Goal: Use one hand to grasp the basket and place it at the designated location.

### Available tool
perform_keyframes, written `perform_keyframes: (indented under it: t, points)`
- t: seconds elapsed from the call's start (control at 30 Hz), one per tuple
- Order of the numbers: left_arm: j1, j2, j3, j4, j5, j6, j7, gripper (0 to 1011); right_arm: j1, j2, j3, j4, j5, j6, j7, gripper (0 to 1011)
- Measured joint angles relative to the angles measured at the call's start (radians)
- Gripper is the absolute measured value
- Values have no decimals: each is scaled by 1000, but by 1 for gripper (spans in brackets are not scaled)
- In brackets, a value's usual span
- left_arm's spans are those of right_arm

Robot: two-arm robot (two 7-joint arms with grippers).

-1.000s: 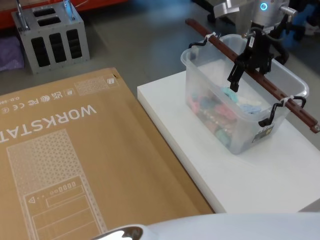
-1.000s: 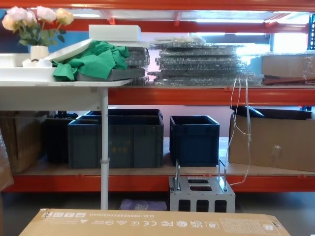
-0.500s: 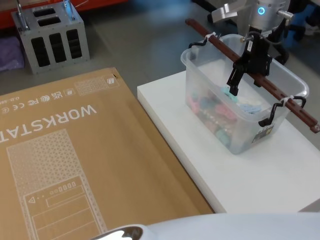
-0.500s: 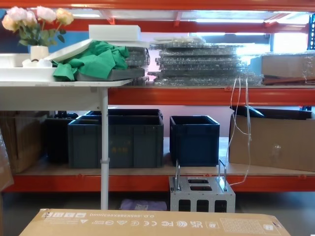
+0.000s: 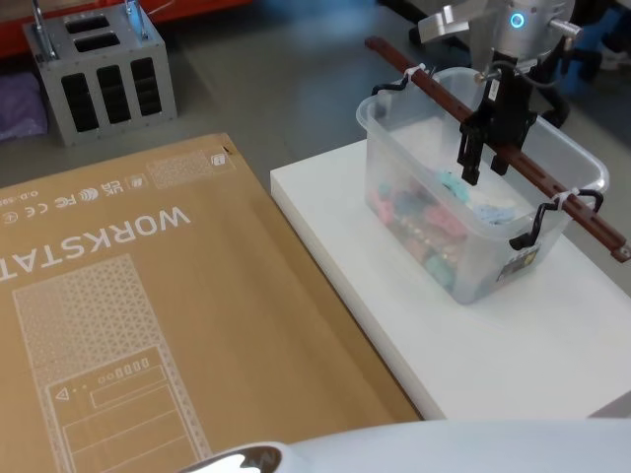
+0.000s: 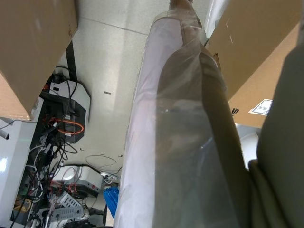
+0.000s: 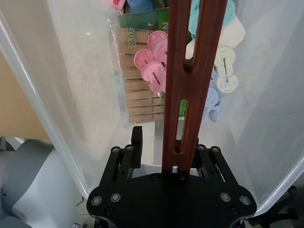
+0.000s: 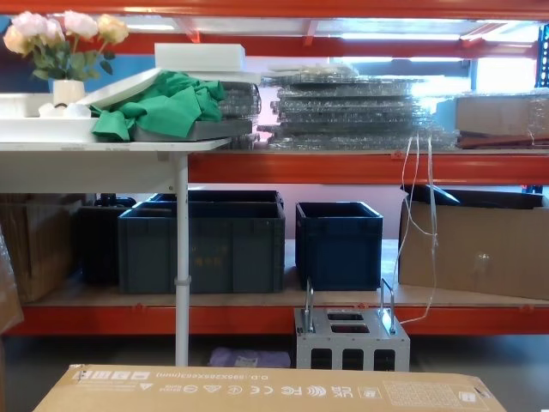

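Much bare platform (image 5: 513, 340) beside basket (image 5: 396, 182)

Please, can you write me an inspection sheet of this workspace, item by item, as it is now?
Surface: white platform, beside a large cardboard box.
Job's things: basket stands on the platform, holding coloured clips; its handle lies across the rim.
Clutter: grey metal box on the floor.
Tools: right tool open, one finger on each side of the handle, over the basket.
Cables: white cords hang at the rack; tangled wires on the floor.
Surroundings: orange rack, blue crates, green cloth, flowers.
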Motion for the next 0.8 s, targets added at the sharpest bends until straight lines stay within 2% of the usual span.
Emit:
perform_keyframes:
  t: [0.2, 0.27, 0.3, 0.4, 0.47, 0.53, 0.6, 0.8]
  points:
    - [0, 0, 0, 0, 0, 0, 0, 0, -1, 0, 1, 3, -1, 3, -1, 348]
    - [0, 0, 0, 0, 0, 0, 0, 0, -1, -1, 1, 5, -1, 3, -1, 308]
    - [0, 0, 0, 0, 0, 0, 0, 0, -1, -2, 1, 7, -1, 3, -1, 248]
    - [0, 0, 0, 0, 0, 0, 0, 0, -2, -3, 1, 9, -2, 3, -1, 189]
    - [0, 0, 0, 0, 0, 0, 0, 0, -2, -6, 0, 14, -4, 2, 0, 98]
    - [0, 0, 0, 0, 0, 0, 0, 0, -1, -6, 0, 16, -6, 2, 0, 48]
    - [0, 0, 0, 0, 0, 0, 0, 0, -1, -7, 0, 18, -7, 0, -1, 3]
    - [0, 0, 0, 0, 0, 0, 0, 0, -6, -1, 4, 11, -4, -8, -3, 0]
